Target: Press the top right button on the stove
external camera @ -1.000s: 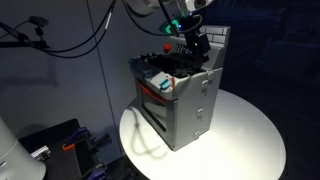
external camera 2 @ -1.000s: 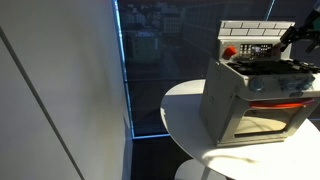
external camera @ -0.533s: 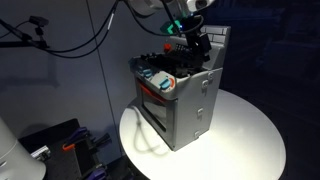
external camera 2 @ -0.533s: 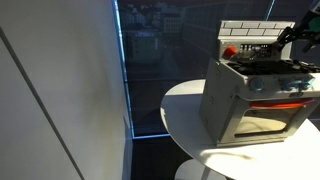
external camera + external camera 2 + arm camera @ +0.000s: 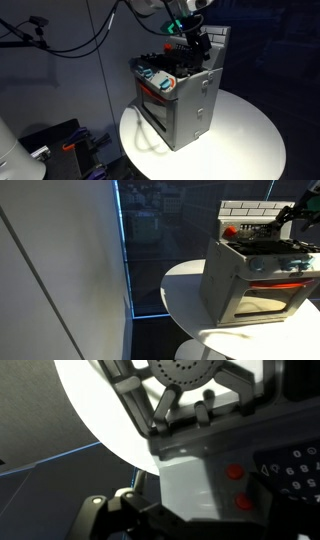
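The stove (image 5: 183, 100) is a small grey toy oven with a brick-patterned back panel, black burners and a red-trimmed door; it also shows in an exterior view (image 5: 250, 275). It stands on a round white table (image 5: 250, 140). My gripper (image 5: 196, 44) is over the back of the stove top, at the back panel; it shows in an exterior view (image 5: 291, 218) too. In the wrist view, two round red buttons (image 5: 235, 472) sit beside the dark control panel (image 5: 295, 468), with a burner (image 5: 185, 374) above. My gripper (image 5: 200, 526) appears dark, fingers apart.
A cable's shadow (image 5: 148, 142) lies on the table in front of the oven door. A dark glass wall (image 5: 150, 250) and a pale wall panel (image 5: 50, 270) stand beside the table (image 5: 185, 295). Cables and equipment (image 5: 60, 145) sit low beyond the table edge.
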